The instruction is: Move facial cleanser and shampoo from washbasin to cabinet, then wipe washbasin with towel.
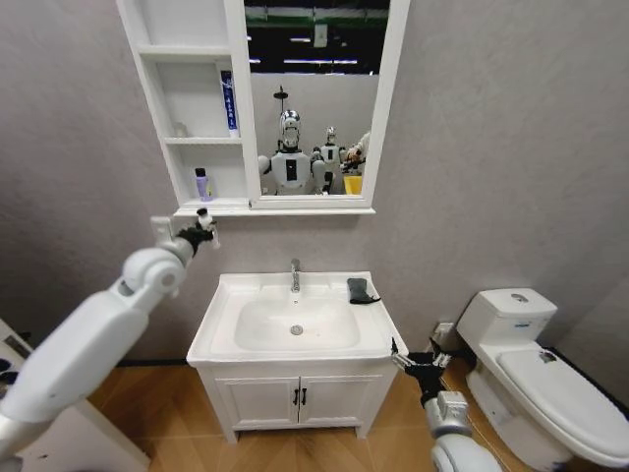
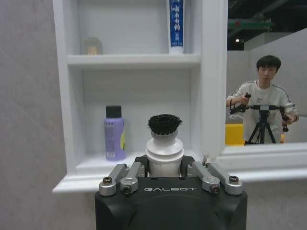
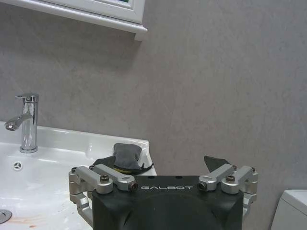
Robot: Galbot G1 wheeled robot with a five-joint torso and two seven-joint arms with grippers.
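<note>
My left gripper [image 1: 202, 229] is raised in front of the cabinet [image 1: 157, 108], just below its lowest ledge. It is shut on a white bottle [image 2: 164, 146] with a black bristly top, held upright facing the lowest compartment. I cannot tell whether this bottle is the facial cleanser or the shampoo. A purple bottle [image 2: 114, 134] with a black cap stands in that compartment, and a blue-and-white tube [image 2: 176, 24] stands one shelf up. The dark towel [image 1: 361, 289] lies on the washbasin [image 1: 218, 346] rim, back right. My right gripper [image 1: 425, 362] hangs open beside the vanity's right front corner.
A chrome tap [image 1: 294, 275] stands at the back of the basin. The framed mirror [image 1: 314, 98] adjoins the shelves on the right. A white toilet [image 1: 536, 369] stands to the right of the vanity. A small jar [image 2: 93, 46] sits on the middle shelf.
</note>
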